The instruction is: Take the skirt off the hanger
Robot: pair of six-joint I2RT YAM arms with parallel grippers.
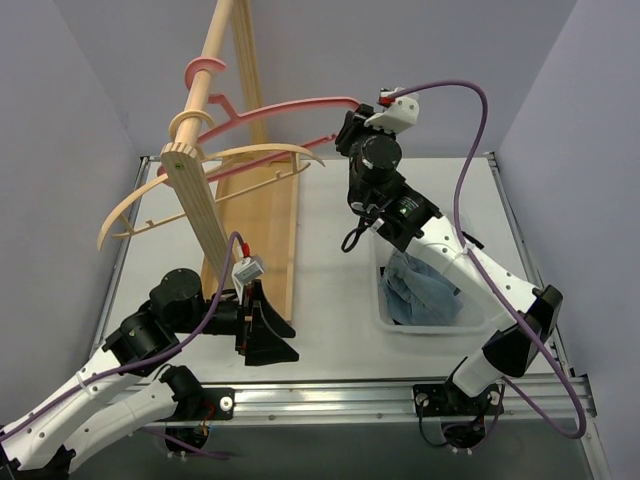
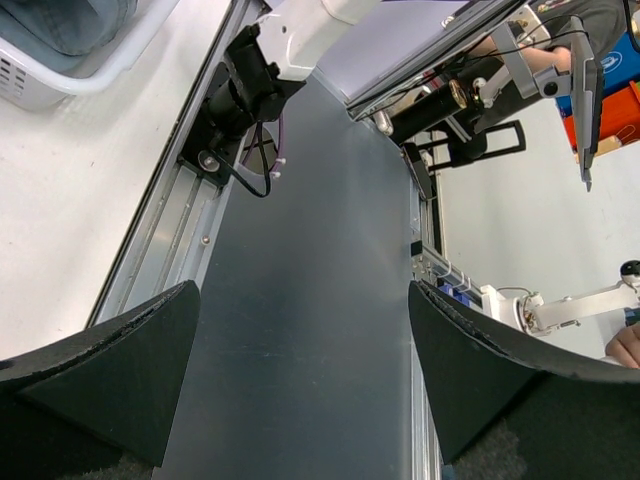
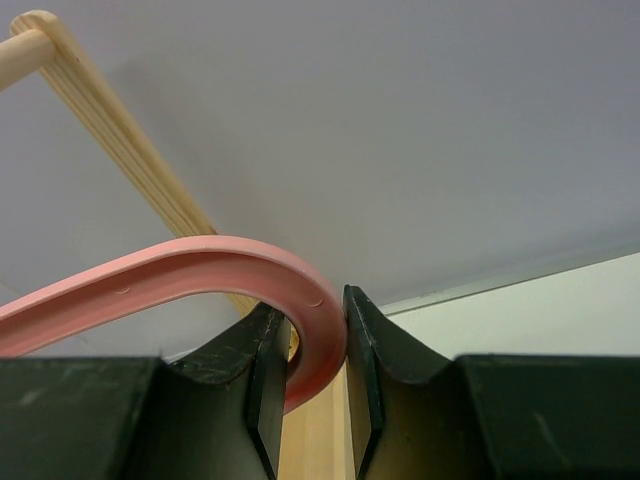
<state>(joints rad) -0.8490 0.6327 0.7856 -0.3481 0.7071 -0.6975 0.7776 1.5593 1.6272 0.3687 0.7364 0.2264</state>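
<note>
The blue denim skirt [image 1: 425,290] lies crumpled in a white bin [image 1: 385,318] at the right of the table, off any hanger. The pink plastic hanger [image 1: 290,105] hangs bare on the wooden rod [image 1: 215,60]. My right gripper [image 1: 345,128] is raised at the hanger's right end, and the right wrist view shows its jaws [image 3: 310,345] closed on the curved pink end [image 3: 210,268]. My left gripper [image 1: 268,345] is held well up near the table's front edge. It is open and empty [image 2: 300,400], pointing off the table.
A wooden rack [image 1: 205,215] with an upright board stands left of centre. A bare wooden hanger [image 1: 225,160] hangs on it below the pink one. The bin [image 2: 60,80] and skirt [image 2: 70,20] show at the left wrist view's top left.
</note>
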